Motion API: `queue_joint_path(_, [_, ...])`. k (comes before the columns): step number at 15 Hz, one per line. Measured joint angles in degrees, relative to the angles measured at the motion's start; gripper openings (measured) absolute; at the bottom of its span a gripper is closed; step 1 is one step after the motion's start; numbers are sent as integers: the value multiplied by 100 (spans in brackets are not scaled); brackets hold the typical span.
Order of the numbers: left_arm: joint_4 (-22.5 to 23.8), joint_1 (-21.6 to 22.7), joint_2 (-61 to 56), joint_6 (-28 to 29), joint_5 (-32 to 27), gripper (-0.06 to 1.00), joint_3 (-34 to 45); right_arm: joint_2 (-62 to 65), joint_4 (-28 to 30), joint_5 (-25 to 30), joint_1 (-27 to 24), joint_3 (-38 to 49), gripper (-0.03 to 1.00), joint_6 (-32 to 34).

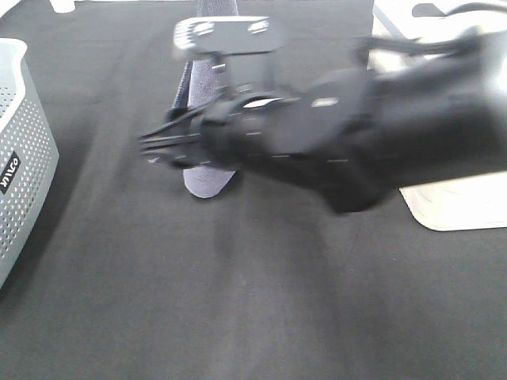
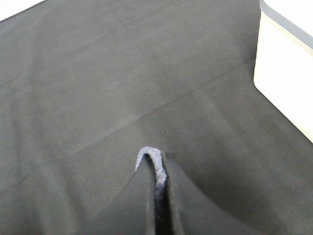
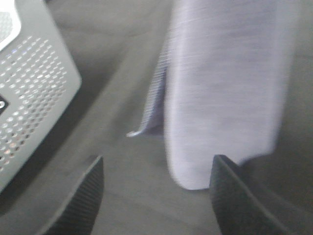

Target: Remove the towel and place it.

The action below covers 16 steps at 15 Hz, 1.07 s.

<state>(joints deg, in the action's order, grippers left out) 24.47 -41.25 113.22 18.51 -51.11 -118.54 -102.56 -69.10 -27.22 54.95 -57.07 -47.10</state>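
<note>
The grey-lavender towel (image 1: 207,176) hangs as a long folded strip over the black table, its lower end near the cloth surface. My left gripper (image 2: 160,169) is shut on a small fold of the towel (image 2: 148,155); it is out of the exterior high view. My right gripper (image 1: 154,147) reaches across from the right, blurred, in front of the hanging towel. In the right wrist view it (image 3: 156,196) is open, and the towel's lower end (image 3: 220,98) hangs just beyond and between the two fingers, not touching them.
A grey perforated basket (image 1: 24,150) stands at the left edge and also shows in the right wrist view (image 3: 29,83). A cream bin (image 1: 455,202) stands at the right and shows in the left wrist view (image 2: 288,73). Black cloth covers the table (image 1: 253,301).
</note>
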Motion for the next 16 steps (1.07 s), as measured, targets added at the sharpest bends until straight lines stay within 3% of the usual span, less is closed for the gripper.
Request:
queue_joint_path(3, [0,0,0,0,74,0,0,-596,-241,0,338,-762,63,-498])
queue_joint_path(9, [-40,0,0,0,143,0,0,-1501,-281,-11,453,-1948,63,-590])
queue_joint_path(16, [-52,0,0,0,149,0,0,-1948,-281,-716,275,-2034,61,-590])
